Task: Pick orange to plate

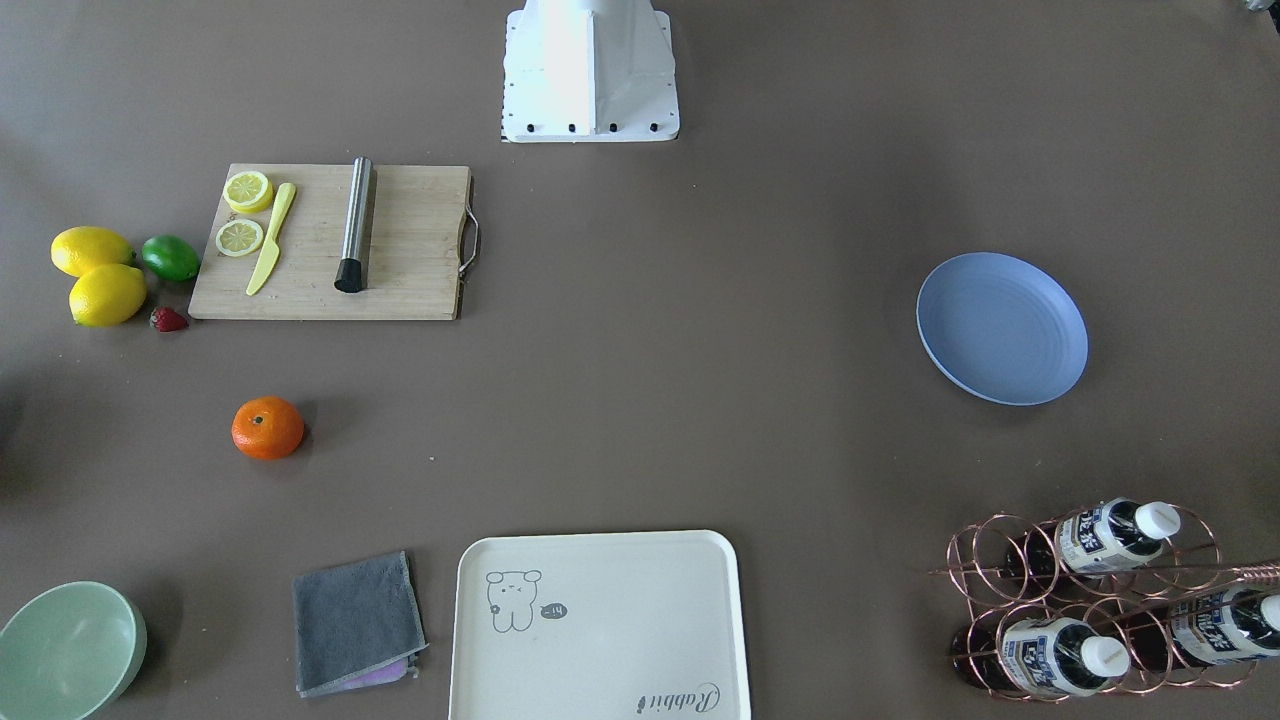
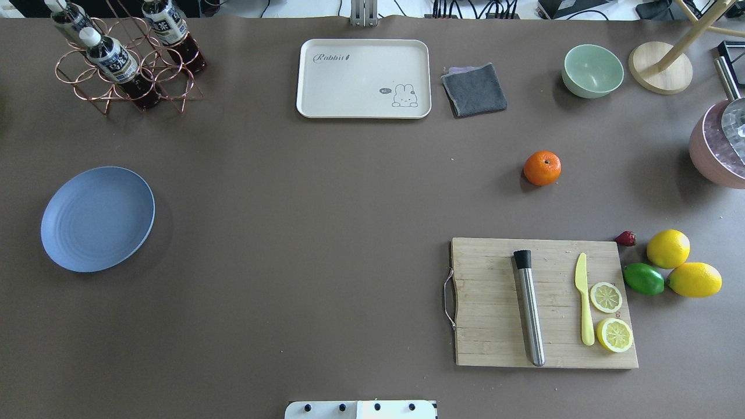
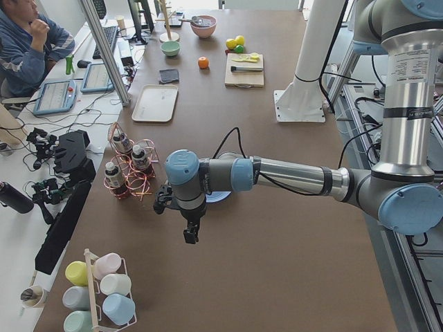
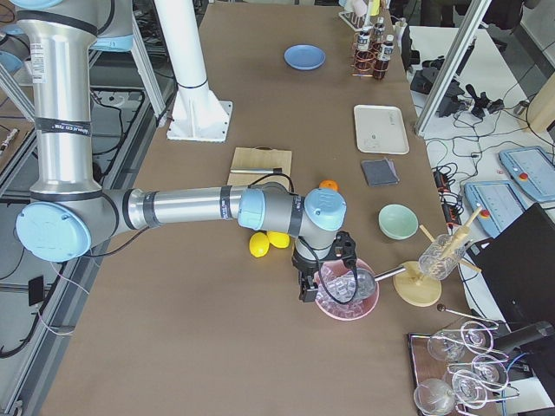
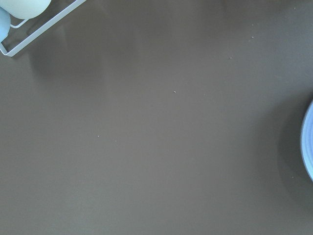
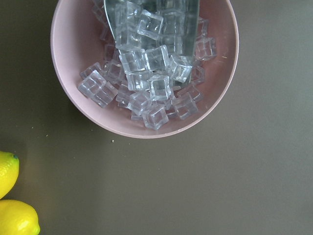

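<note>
The orange (image 1: 267, 428) (image 2: 542, 168) sits alone on the brown table, between the wooden cutting board (image 2: 544, 302) and the grey cloth (image 2: 474, 89). Far across the table lies the blue plate (image 1: 1002, 328) (image 2: 98, 219), with nothing on it. Only the side views show the grippers. The left gripper (image 3: 189, 235) hangs just beyond the plate (image 3: 218, 197), whose rim (image 5: 309, 147) edges the left wrist view. The right gripper (image 4: 305, 290) hovers beside a pink bowl of ice cubes (image 6: 144, 68), well away from the orange (image 4: 328, 185). I cannot tell whether either is open or shut.
On the board lie a steel muddler (image 2: 529, 305), a yellow knife and lemon slices. Two lemons (image 2: 681, 265), a lime (image 2: 643, 279) and a strawberry sit beside it. A cream tray (image 2: 364, 78), a green bowl (image 2: 592, 70) and a copper bottle rack (image 2: 122, 58) line the far edge.
</note>
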